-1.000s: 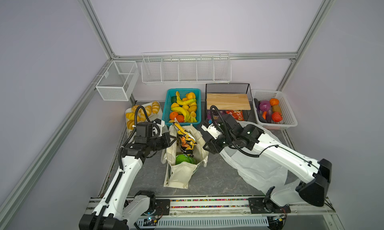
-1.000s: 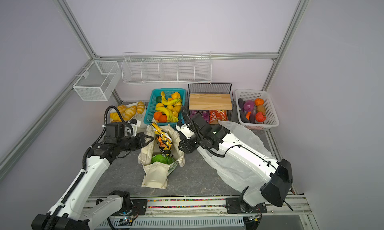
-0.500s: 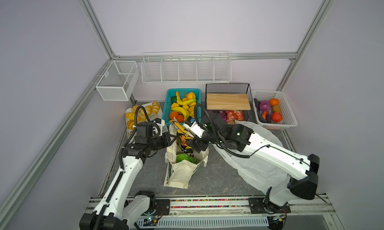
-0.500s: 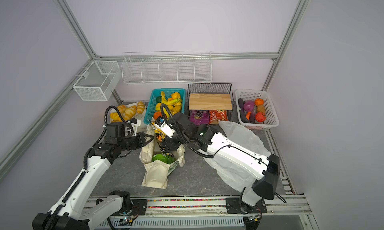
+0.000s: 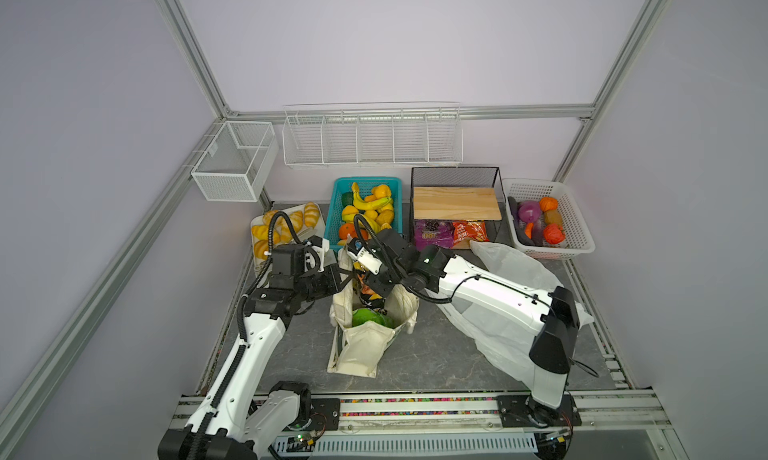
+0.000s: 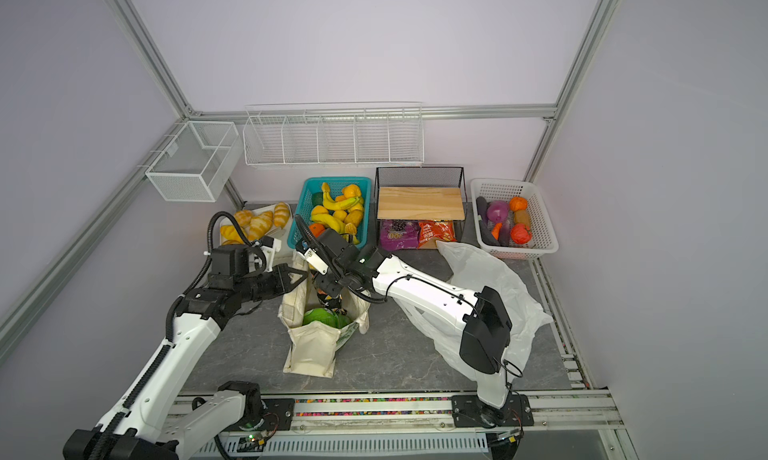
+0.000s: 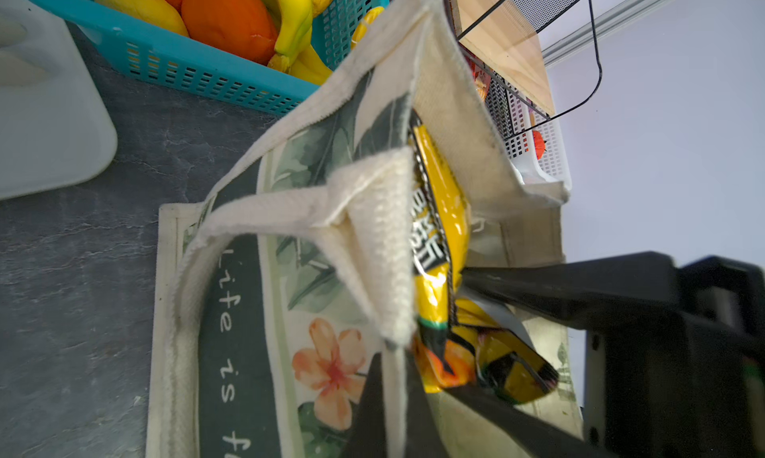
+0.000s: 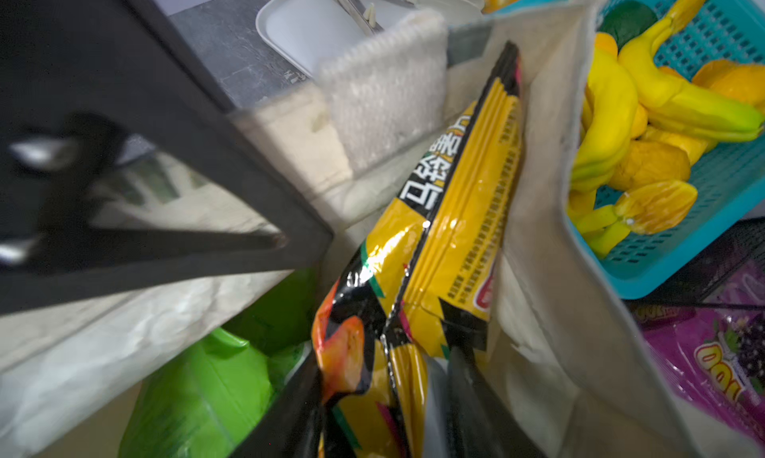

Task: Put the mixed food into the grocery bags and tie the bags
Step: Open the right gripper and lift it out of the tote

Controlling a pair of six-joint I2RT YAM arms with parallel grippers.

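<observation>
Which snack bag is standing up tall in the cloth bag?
The black-and-yellow snack bag: it stands on end in the cream tote, while the green snack bag lies low at the bottom.

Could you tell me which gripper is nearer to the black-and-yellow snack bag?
Right. The right gripper has its fingers either side of the black-and-yellow snack bag in the canvas tote; the left gripper pinches the tote's rim beside it.

A cream canvas tote [image 5: 361, 345] gapes mid-counter, a black-and-yellow snack bag [image 8: 447, 236] upright inside beside a green snack bag [image 5: 368, 317]; a translucent white plastic bag [image 5: 511, 271] lies crumpled toward the counter's right edge.
</observation>
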